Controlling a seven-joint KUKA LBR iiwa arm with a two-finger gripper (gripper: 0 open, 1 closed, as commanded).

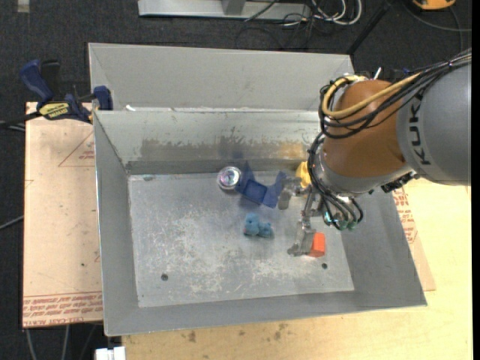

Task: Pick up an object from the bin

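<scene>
Grey, scuffed metal formed the floor of the bin (195,265) under your arm. Your gripper (302,249) was down low over the right part of that floor. Its tip was right at a small orange block (318,244), which lay near the right wall and towards the front. From this angle you could not tell whether the block sat inside the pincer or just beside it. You could not tell whether the pincer was apart or together either.

To the left, near it, a small light-blue lumpy piece (259,227) lay on bare floor. Further back a dark blue block (253,192) rested at a tilt, and a round silvery thing (229,178) was just beside its left end. A yellow thing (302,172) showed by the back wall, partly hidden by the orange-brown wrist cover (360,133) of your arm.
</scene>
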